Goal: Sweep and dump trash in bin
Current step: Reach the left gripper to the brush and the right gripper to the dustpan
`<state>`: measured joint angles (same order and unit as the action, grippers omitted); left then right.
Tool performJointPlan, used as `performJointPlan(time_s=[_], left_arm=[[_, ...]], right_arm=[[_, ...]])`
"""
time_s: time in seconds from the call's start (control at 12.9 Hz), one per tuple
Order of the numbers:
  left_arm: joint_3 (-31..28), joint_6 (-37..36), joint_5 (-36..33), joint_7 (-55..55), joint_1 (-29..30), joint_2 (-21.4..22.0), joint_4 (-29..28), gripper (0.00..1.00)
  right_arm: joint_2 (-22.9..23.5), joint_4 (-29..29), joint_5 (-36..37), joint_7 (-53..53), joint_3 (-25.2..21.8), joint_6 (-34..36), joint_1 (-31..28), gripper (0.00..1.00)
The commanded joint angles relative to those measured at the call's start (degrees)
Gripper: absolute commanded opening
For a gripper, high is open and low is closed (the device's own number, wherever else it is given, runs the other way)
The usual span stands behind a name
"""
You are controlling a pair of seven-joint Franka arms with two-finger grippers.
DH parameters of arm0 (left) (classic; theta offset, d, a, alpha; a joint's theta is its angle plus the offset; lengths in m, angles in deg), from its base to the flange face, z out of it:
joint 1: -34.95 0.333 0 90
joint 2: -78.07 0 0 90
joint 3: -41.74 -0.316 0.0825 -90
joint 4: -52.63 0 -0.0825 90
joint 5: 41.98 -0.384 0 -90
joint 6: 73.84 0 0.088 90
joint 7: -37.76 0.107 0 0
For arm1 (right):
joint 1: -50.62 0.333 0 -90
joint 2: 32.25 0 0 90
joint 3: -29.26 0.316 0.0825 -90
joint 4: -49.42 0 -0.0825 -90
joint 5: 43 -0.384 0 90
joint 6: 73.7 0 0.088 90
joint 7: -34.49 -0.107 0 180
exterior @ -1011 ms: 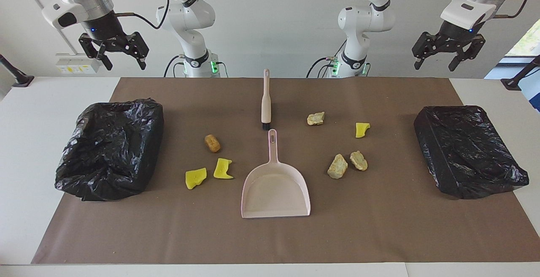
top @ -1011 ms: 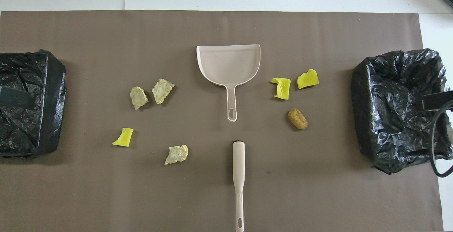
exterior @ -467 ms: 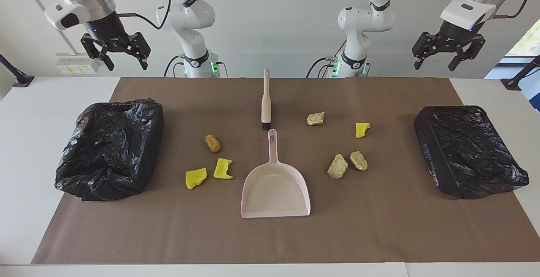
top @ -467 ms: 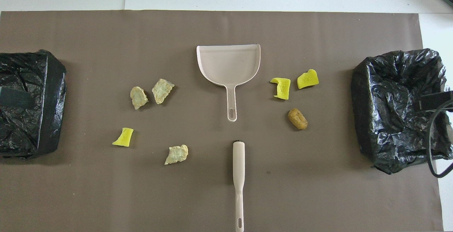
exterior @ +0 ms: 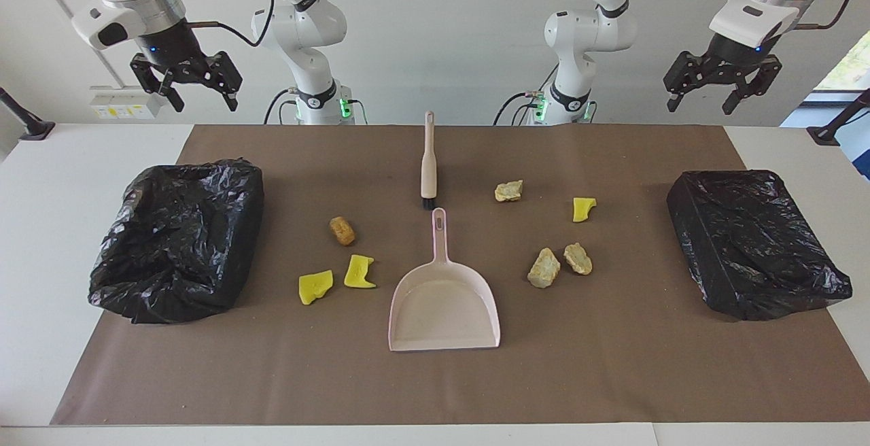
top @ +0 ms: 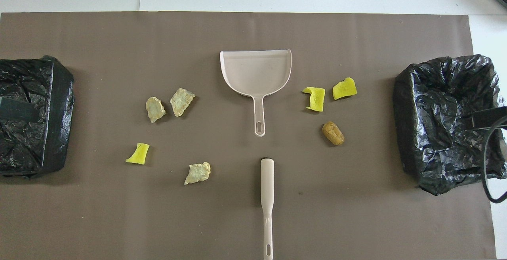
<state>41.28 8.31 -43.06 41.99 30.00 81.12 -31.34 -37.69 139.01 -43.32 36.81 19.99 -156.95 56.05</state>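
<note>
Both claws hung wide and empty: left claw point(exterior: 722, 87), right claw point(exterior: 185, 83), each over its end of the desk point(exterior: 54, 181). Trash point(exterior: 342, 230) lay scattered around dustpan point(exterior: 443, 303) and brush point(exterior: 428, 164).

Left hand point(exterior: 703, 100) and right hand point(exterior: 202, 97) both raised, fingers spread, empty.

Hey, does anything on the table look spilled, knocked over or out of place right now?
Only the trash: seven scraps lie loose on the brown mat on both sides of the pink dustpan. The brush and both black bins look undisturbed.
</note>
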Motion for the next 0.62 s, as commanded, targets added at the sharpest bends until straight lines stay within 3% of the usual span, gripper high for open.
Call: performJointPlan(time_s=[0.0,0.39,0.54], left_arm=[[0.3,-0.4,0.3,0.4,0.5,1.4,-1.6,1.00],[1.7,0.5,1.1,0.4,-1.0,2.2,-3.1,1.00],[2.0,1.1,2.8,0.1,-3.8,4.0,-6.9,1.00]], right_arm=[[-2.2,1.3,1.4,-0.9,0.5,0.4,-0.5,1.00],[-3.6,4.2,1.5,-1.4,0.4,0.1,-0.5,1.00],[-3.6,5.9,1.5,-1.5,0.5,-1.4,-0.4,1.00]])
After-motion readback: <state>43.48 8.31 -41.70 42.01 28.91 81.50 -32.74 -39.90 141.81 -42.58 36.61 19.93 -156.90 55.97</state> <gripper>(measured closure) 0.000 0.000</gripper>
